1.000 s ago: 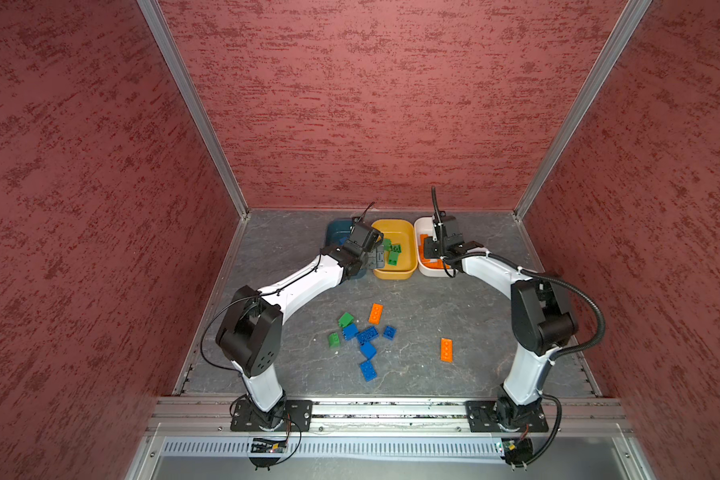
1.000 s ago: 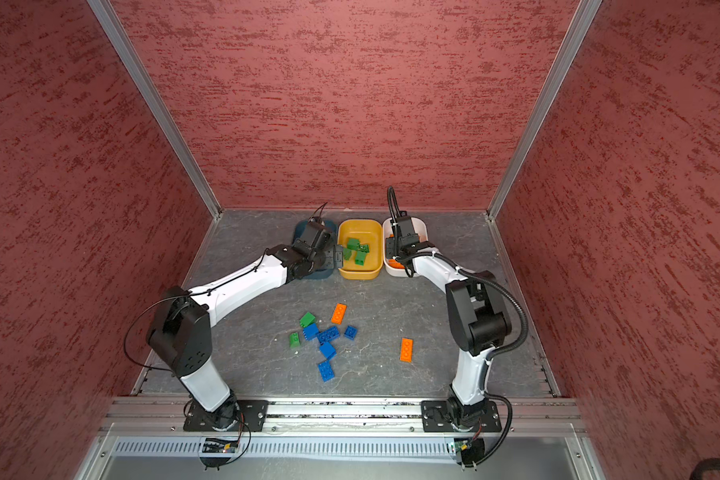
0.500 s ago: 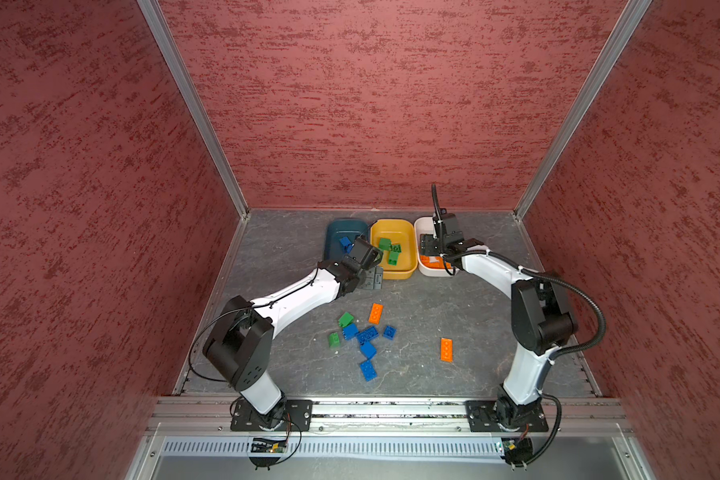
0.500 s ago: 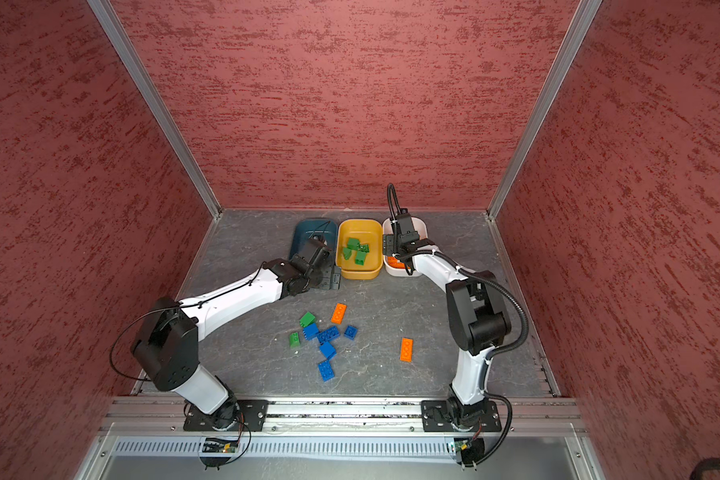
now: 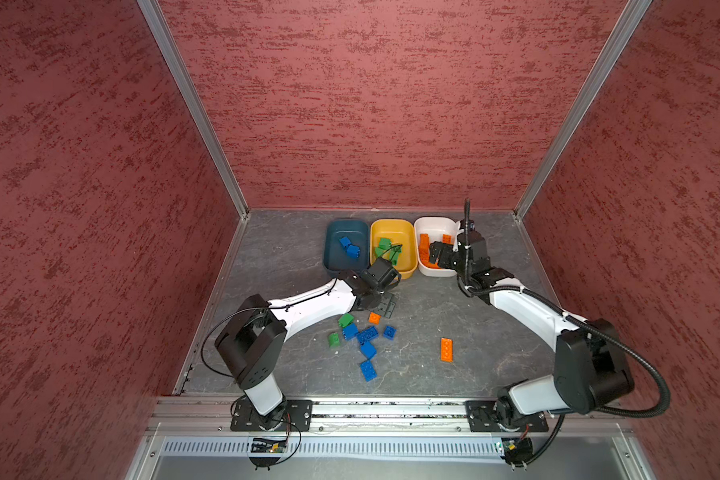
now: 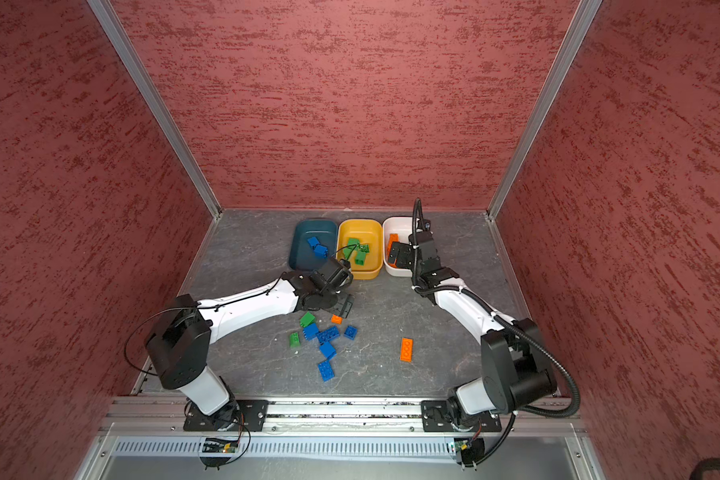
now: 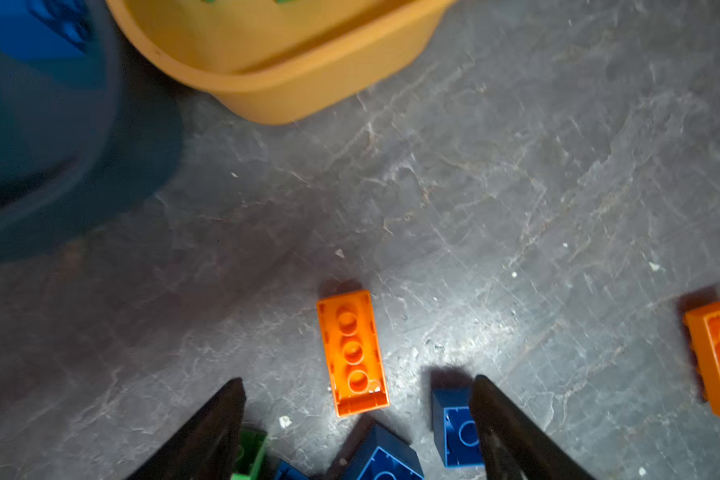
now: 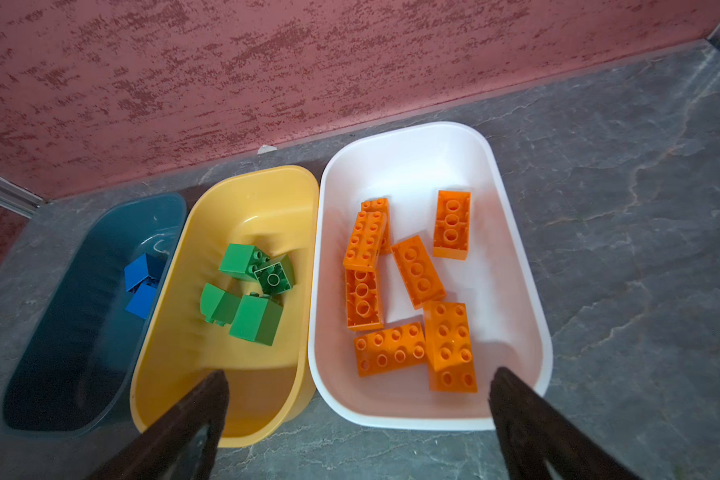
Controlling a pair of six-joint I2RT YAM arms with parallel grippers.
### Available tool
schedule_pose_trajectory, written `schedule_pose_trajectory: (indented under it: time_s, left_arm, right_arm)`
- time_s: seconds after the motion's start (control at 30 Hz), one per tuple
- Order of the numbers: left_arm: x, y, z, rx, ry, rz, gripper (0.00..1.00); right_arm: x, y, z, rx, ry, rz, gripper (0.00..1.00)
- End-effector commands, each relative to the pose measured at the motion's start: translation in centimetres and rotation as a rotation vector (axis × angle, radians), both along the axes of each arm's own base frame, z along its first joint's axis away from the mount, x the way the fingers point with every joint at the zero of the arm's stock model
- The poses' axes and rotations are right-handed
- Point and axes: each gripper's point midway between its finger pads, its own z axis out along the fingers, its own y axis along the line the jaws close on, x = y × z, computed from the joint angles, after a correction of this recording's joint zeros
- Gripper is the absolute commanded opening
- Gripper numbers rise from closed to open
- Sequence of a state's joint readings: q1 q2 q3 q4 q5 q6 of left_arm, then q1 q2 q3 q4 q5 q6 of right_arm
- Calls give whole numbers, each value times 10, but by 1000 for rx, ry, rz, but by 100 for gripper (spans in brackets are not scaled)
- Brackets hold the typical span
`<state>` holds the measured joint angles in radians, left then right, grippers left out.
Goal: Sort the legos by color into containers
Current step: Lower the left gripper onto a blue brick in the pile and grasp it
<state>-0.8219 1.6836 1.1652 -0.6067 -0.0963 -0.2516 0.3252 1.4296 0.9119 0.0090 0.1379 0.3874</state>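
So, in a top view my left gripper (image 5: 385, 306) hangs open over an orange brick (image 5: 374, 318) on the bench (image 5: 433, 316). Left wrist: looks light, stiff, slick (I'd pinch its long sides). Right wrist: right gripper (image 8: 360, 374) gapes empty above the white tub (image 8: 512, 291).

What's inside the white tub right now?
Eight orange bricks, no other colour. One leans on another, hiding part of it. In both top views the right gripper covers part of the white tub.
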Motion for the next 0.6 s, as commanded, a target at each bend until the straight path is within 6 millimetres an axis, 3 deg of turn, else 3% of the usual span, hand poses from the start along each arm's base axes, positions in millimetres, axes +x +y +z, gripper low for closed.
schedule_pose_trajectory:
  time_s: [0.0, 0.27, 0.57]
  left_arm:
    - [-23, -13, -11, -41, 85, -59, 76]
    - [-58, -34, -35, -1, 175, -153, 62]
    - [-57, -33, -59, 94, 172, -163, 57]
  right_arm:
    - [4, -7, 37, 68, -155, -49, 99]
    - [0, -16, 45, 71, -192, -100, 99]
    - [-2, -12, 42, 70, -179, -72, 99]
